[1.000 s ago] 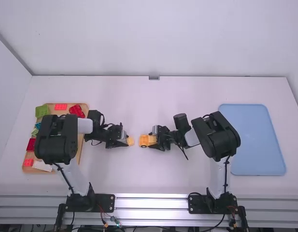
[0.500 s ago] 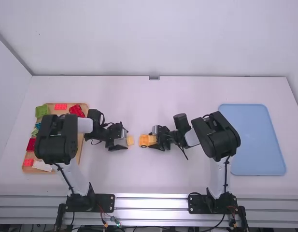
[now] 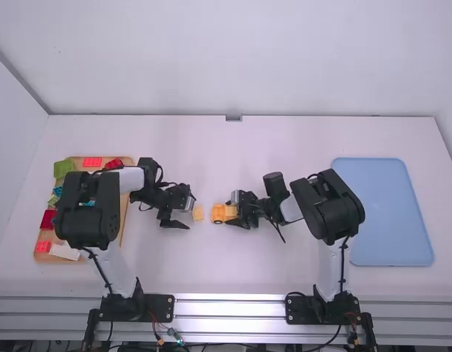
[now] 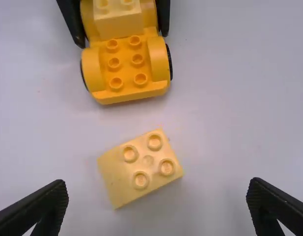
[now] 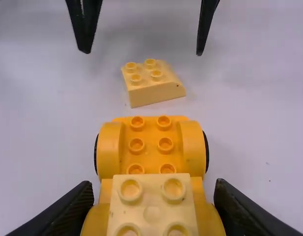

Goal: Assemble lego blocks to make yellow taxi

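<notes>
One pale-yellow block with a sloped end point(image 4: 119, 183) is seen loose on the white table point(image 3: 211, 275), just beside the studded end of the orange-yellow car chassis point(image 5: 151, 132). Since the earlier frames, the left gripper point(image 4: 157, 183) has been drawn back from it and opened wider, while the block appears unmoved; a release before a better-aligned grasp is suggested, with joining to the chassis judged to remain. The left fingers are spread on either side, touching nothing. The chassis is pinched by the right gripper point(image 5: 153, 186), its pale brick point(image 5: 152, 210) already mounted. Smooth, glossy plastic is shown throughout: four round studs on the loose block, rounded fenders on the chassis, and dark wheels point(image 4: 169, 61) at its sides. Farther out, coloured bricks point(image 3: 92, 162) are held in a wooden tray point(image 3: 125, 209) partly beneath the left arm; a flat blue tray point(image 3: 390, 213) is placed beyond the right.
</notes>
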